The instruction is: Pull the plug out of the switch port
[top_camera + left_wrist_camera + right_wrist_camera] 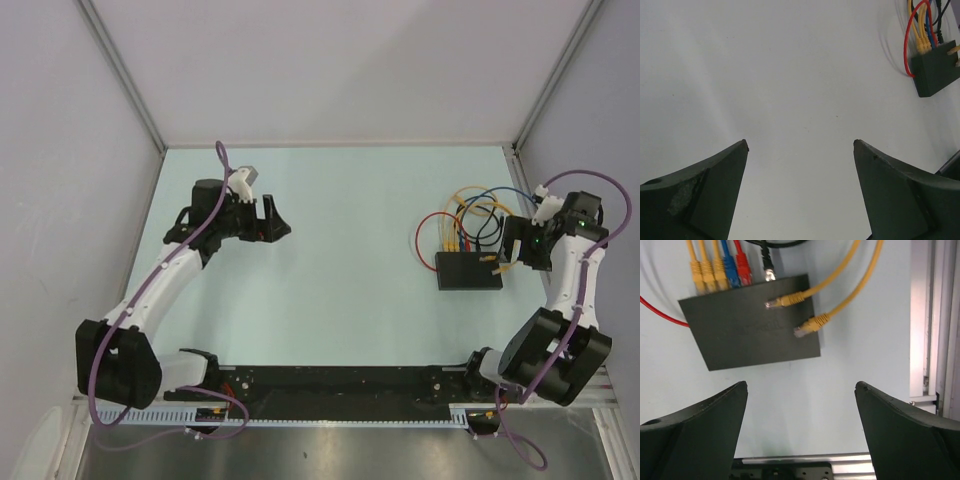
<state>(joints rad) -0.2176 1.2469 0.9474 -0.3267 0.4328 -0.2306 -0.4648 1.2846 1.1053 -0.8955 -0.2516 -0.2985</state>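
Observation:
The switch (468, 270) is a flat black box right of the table's middle. In the right wrist view the switch (750, 327) has three yellow plugs (705, 277), a blue plug (730, 271), a red plug (743, 269) and a black plug (768, 267) in its far edge. Two loose yellow plugs (782, 301) lie on its top. My right gripper (801, 385) is open and empty, by the right end of the switch; it also shows in the top view (512, 247). My left gripper (283, 218) is open and empty, far left of the switch (937, 67).
Red, yellow, blue and black cables (470, 215) loop on the table behind the switch. A metal rail (932, 320) runs along the table's right edge. A black and metal rail (340, 385) carries the arm bases at the near edge. Grey walls enclose the table.

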